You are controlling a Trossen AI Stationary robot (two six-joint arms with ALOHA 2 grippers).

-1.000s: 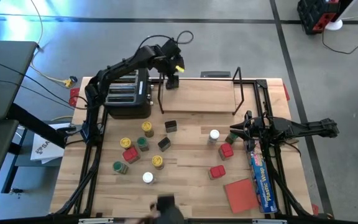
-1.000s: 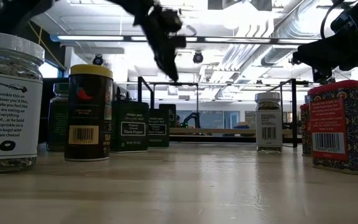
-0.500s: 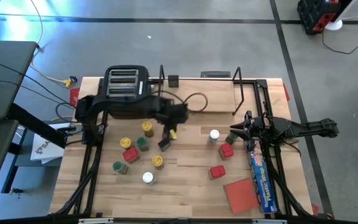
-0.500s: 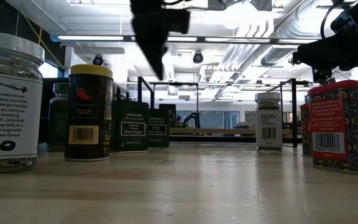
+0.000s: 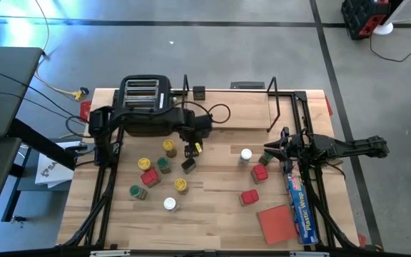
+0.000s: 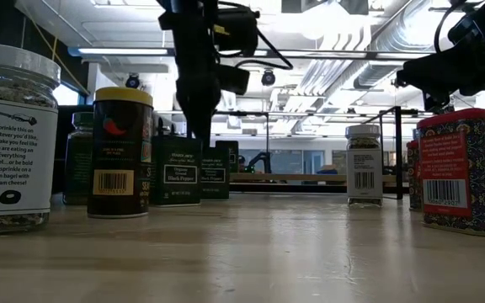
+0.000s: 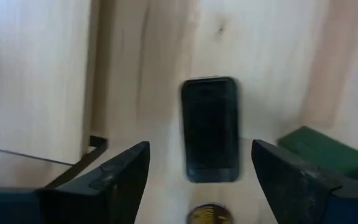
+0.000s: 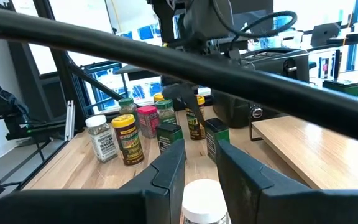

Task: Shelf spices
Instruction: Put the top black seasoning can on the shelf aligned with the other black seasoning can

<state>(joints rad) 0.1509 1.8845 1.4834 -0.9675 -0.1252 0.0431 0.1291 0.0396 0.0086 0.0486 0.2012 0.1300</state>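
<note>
1. Left hand (image 5: pixel 189 148) has swung back from the shelf (image 5: pixel 230 109), fingers spread, empty, over a dark square tin (image 7: pixel 209 129) on the bench (image 5: pixel 212 193).
2. Right hand (image 5: pixel 269 156) waits half-closed, empty, beside the white-lidded jar (image 5: pixel 245 155).

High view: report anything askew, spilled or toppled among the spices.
Nothing shows as spilled or toppled. The dark square tin just in front of the open left gripper sits turned cornerwise, like some of its neighbours.
</note>
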